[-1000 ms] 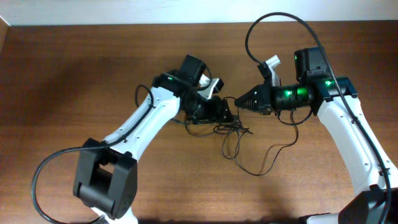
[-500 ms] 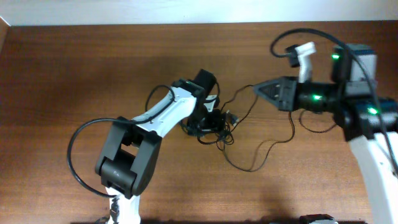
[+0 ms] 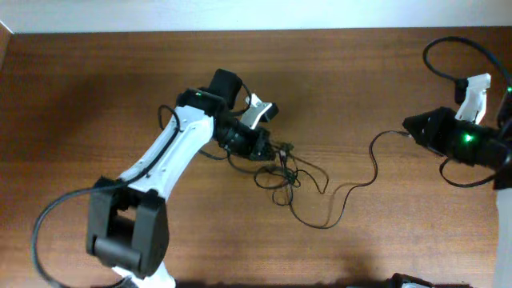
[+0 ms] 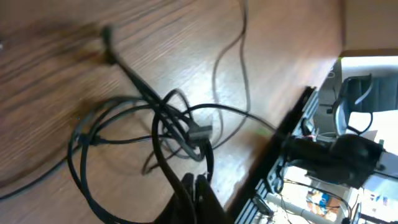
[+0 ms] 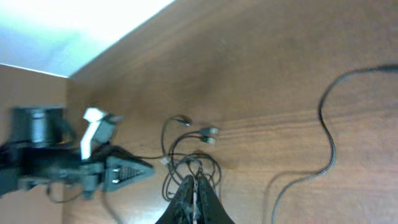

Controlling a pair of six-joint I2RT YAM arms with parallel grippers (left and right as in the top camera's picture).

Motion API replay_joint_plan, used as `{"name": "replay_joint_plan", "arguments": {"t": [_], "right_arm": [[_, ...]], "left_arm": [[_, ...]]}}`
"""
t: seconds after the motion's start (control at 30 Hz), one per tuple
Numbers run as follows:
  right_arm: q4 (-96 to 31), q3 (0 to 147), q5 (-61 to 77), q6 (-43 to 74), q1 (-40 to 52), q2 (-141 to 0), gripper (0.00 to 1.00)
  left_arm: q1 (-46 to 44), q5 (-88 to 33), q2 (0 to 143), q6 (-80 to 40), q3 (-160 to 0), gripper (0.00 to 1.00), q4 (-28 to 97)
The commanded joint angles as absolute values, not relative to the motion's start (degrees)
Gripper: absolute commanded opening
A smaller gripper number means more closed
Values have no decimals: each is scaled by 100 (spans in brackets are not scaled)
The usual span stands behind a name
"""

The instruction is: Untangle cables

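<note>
Wooden table [image 3: 80,96], pale wall [image 3: 240,14] behind

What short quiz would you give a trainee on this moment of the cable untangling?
1. True or false: the cables lie fully apart, with no knot.
2. Which gripper holds a cable stretched far out from the rest? A. left gripper B. right gripper C. neither
3. Fill in: both grippers are ____.
Key: 1 false, a knot lies beside the left gripper; 2 C; 3 shut.
</note>
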State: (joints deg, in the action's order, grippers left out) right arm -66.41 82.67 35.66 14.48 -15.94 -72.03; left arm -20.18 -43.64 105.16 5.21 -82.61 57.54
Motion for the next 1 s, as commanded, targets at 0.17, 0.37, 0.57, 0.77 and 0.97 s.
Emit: {"name": "replay_joint_plan", "arguments": {"t": [0.17, 0.37, 0.57, 0.77, 0.97], "right_arm": [[-7760, 8350, 3380, 224, -1614, -7856, 69], [-8014, 8160, 3387, 185, -1599, -8182, 74], [-7837, 7863, 3404, 19, -943, -8187, 75], [-7227, 7863, 3533, 233, 19, -8204, 75], [-6558, 7863, 3708, 1546, 198, -8656, 75]], "left_arm": [[-2008, -4635, 10038, 781, -8493, 0, 5793], [-2008, -4630, 9172, 786, -9426, 0, 5645], [-2010, -5039, 8654, 1090, -9535, 0, 4956], [-2008, -6278, 8709, 928, -9531, 0, 4364], [-2008, -6250, 8711, 958, -9531, 0, 4486]]}}
